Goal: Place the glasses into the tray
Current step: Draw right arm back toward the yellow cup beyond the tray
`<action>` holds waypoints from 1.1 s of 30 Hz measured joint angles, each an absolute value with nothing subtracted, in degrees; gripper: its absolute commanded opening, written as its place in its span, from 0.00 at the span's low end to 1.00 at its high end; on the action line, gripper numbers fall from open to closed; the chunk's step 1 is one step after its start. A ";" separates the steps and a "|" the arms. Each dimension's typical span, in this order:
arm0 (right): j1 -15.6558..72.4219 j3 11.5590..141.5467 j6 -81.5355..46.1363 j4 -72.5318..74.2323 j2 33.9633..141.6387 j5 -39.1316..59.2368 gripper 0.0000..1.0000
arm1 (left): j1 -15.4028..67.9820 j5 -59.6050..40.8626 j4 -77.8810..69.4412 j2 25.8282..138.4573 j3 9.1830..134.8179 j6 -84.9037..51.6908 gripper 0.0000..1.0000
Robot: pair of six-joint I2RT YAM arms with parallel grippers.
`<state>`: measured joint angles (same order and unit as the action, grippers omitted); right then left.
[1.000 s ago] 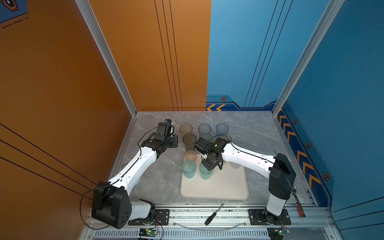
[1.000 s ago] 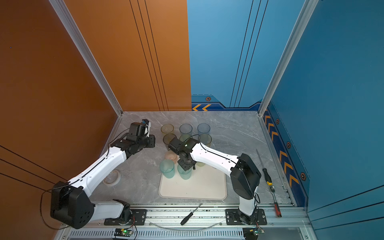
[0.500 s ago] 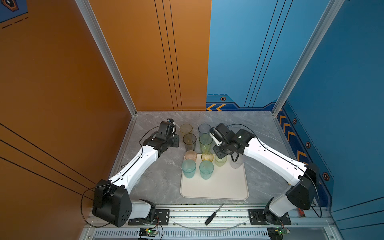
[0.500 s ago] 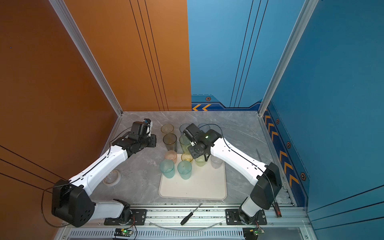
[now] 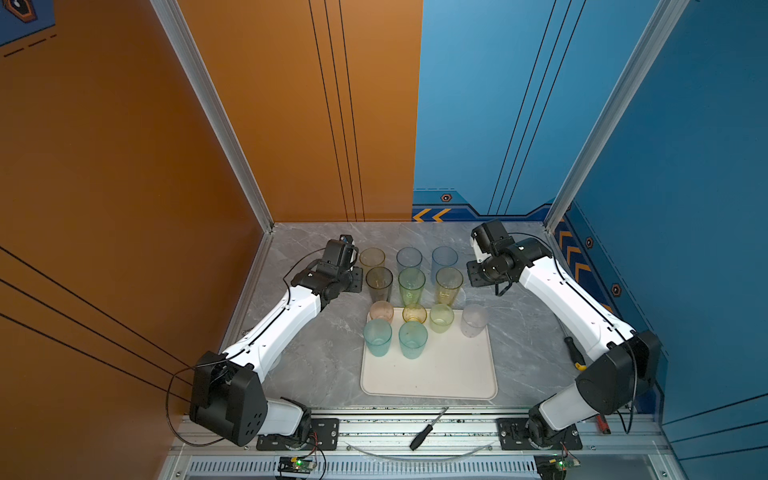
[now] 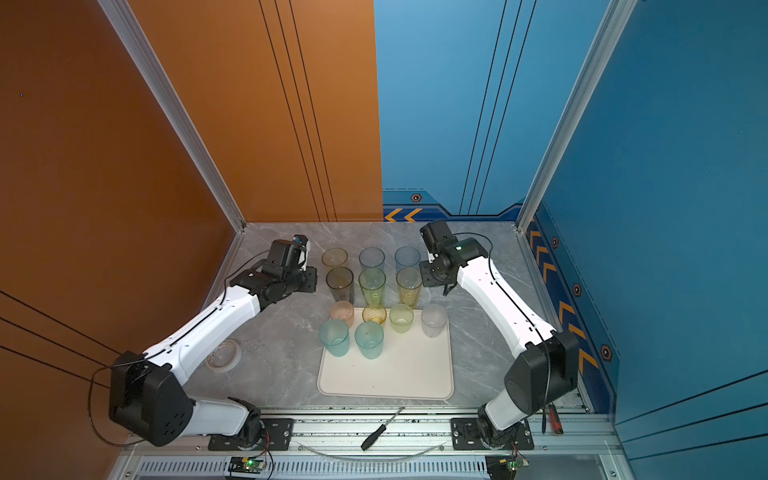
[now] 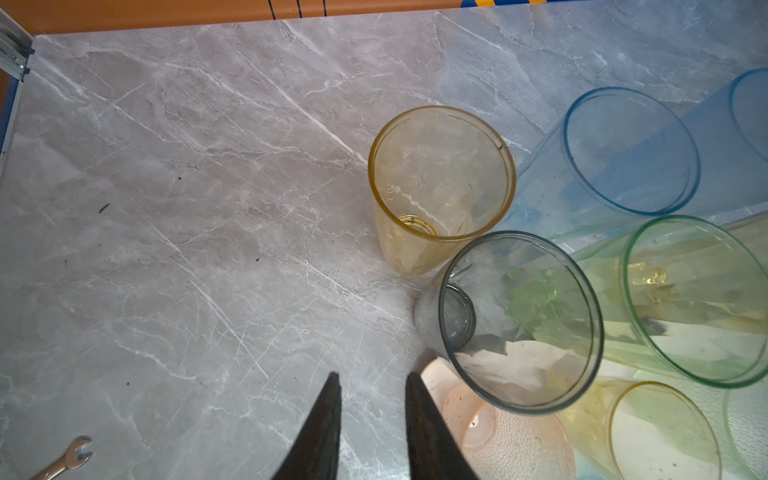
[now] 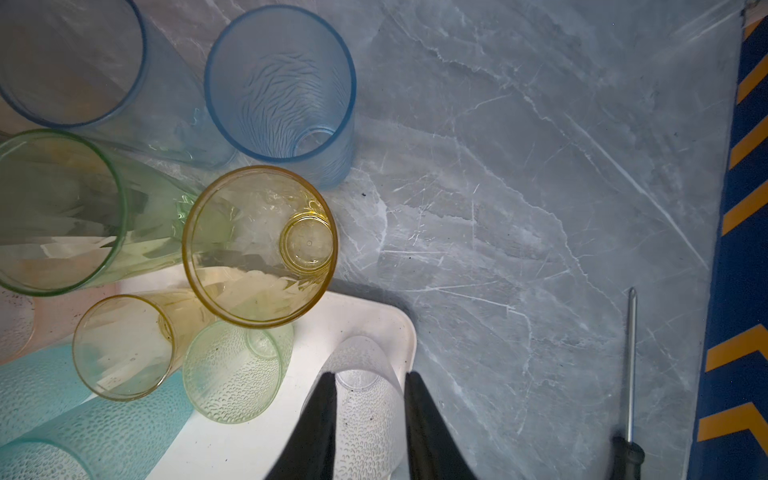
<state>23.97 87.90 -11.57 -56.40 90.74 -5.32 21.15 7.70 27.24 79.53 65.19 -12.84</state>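
Grey marble surface (image 5: 332, 365), cream tray (image 5: 436, 374) at six o'clock holding tumblers (image 5: 412, 338). The left tool (image 7: 370, 376) and right tool (image 8: 370, 374) hang empty, jaws apart.

Glasses (image 5: 441, 318), twelve: three yellow glasses (image 5: 449, 284), two green glasses (image 5: 411, 284), two blue glasses (image 5: 444, 257), two teal glasses (image 5: 377, 336), one smoke-grey glass (image 5: 379, 282), one pink glass (image 5: 381, 311), one clear glass (image 5: 473, 320).
Tray (image 5: 436, 378), one.
Screwdrivers (image 5: 428, 428), two: a black one on the front rail (image 5: 374, 432), a yellow-tipped screwdriver (image 5: 575, 354) on the worktop (image 5: 332, 353).
Red-handled implement (image 6: 555, 419), one, kind unclear.
Tape roll (image 6: 224, 353), one.
Spanner (image 7: 62, 461), one.
Robot arms (image 5: 286, 320), two.
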 measured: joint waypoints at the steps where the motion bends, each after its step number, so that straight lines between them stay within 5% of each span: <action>1: 23.86 88.36 -11.38 -56.38 91.70 -4.69 0.28 | 21.15 7.73 27.24 79.53 65.25 -12.84 0.29; 33: 23.11 96.71 -9.82 -56.47 105.34 -1.02 0.26 | 20.80 7.70 27.24 79.64 65.32 -12.82 0.29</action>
